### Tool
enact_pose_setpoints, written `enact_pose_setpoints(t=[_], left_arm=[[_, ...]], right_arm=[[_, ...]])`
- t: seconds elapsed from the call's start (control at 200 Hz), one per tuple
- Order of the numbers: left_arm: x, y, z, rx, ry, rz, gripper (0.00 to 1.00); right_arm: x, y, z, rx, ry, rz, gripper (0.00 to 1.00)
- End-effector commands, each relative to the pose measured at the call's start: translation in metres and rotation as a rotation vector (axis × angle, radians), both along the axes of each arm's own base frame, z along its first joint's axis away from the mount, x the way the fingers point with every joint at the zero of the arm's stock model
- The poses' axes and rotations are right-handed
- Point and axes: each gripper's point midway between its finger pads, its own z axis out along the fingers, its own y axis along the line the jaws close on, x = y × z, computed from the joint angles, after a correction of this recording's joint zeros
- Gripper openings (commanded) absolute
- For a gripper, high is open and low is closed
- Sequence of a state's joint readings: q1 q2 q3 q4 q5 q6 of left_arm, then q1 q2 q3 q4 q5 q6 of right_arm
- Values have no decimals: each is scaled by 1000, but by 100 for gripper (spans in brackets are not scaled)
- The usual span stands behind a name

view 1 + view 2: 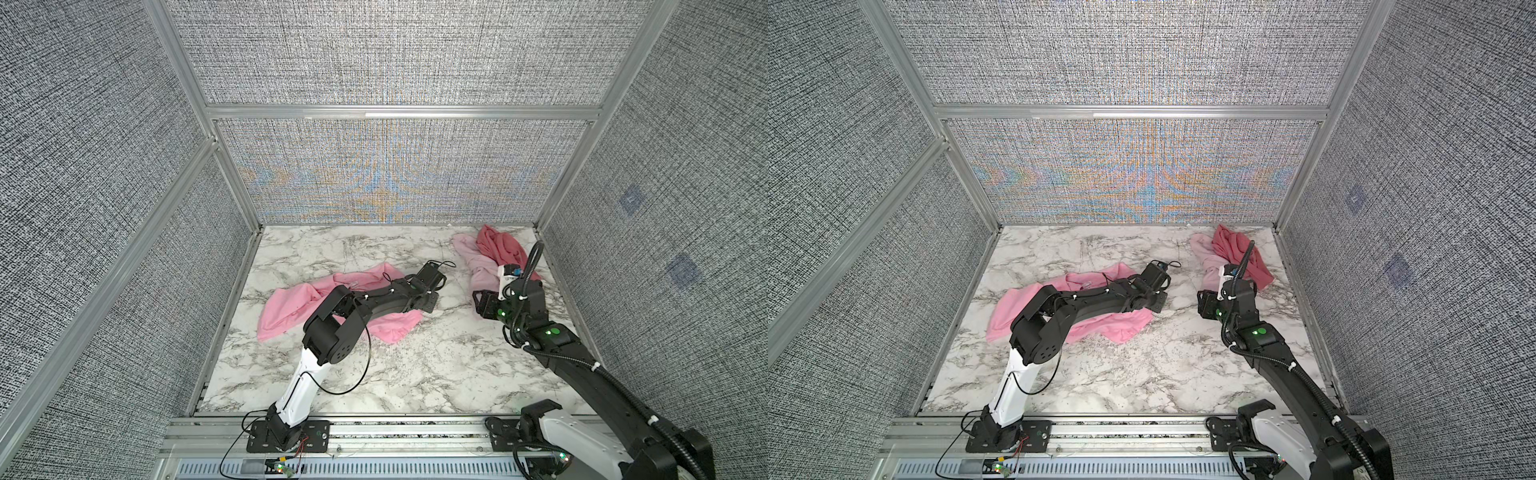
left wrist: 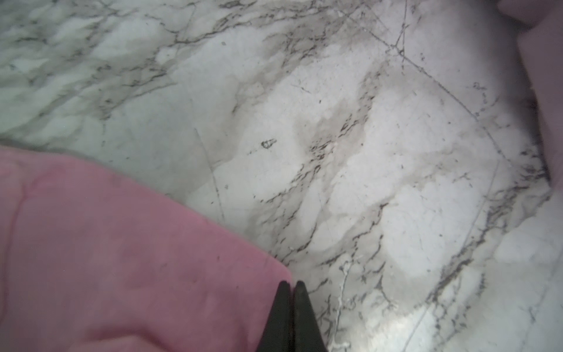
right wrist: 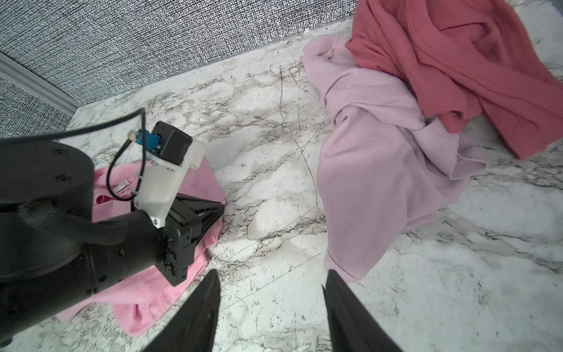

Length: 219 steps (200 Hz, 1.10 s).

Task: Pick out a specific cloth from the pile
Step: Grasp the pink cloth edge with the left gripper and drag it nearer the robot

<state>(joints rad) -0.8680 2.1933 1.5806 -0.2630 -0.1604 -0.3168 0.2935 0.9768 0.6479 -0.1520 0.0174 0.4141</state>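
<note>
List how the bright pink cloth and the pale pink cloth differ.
The bright pink cloth is vivid, the pale pink cloth dusty, ribbed. The bright pink cloth lies alone under the left arm; the pale pink cloth tangles with the rose-red cloth. The left end effector is shut at the bright pink cloth's corner; the right end effector is open near the pale pink cloth. Both lie crumpled on the table.

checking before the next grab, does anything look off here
The left gripper is shut right at the corner of the bright pink cloth, with no fabric visible between its jaws; it may be gripping nothing. Nothing else stands out.
</note>
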Motion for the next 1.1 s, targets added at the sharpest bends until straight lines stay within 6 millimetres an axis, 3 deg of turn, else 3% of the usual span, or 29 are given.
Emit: enact_pose_setpoints(t=[0.0, 0.16, 0.205, 0.225, 0.305, 0.46, 0.595, 0.76, 0.936, 1.091], left_arm=[[9, 3, 35, -39, -72, 42, 0], [18, 11, 96, -107, -183, 84, 0], [22, 16, 106, -113, -207, 101, 0], [23, 20, 123, -131, -231, 110, 0], [28, 36, 148, -147, -275, 149, 0], [37, 90, 192, -157, -345, 256, 0], [37, 153, 223, -151, -434, 385, 0], [23, 235, 243, -149, -522, 534, 0], [7, 322, 238, -126, -520, 716, 0], [-6, 383, 228, -90, -510, 865, 0]], right_arm=[[2, 1, 9, 18, -21, -6, 57], [2, 0, 13, 21, -30, -9, 57], [3, 1, 14, 23, -33, -7, 57], [3, 1, 15, 23, -36, -5, 57], [4, 1, 17, 20, -39, -6, 57], [7, 4, 23, 26, -49, 9, 57], [11, 8, 28, 30, -57, 23, 57], [19, 17, 30, 53, -63, 51, 57], [28, 26, 33, 64, -60, 88, 57], [34, 32, 36, 72, -62, 108, 57]])
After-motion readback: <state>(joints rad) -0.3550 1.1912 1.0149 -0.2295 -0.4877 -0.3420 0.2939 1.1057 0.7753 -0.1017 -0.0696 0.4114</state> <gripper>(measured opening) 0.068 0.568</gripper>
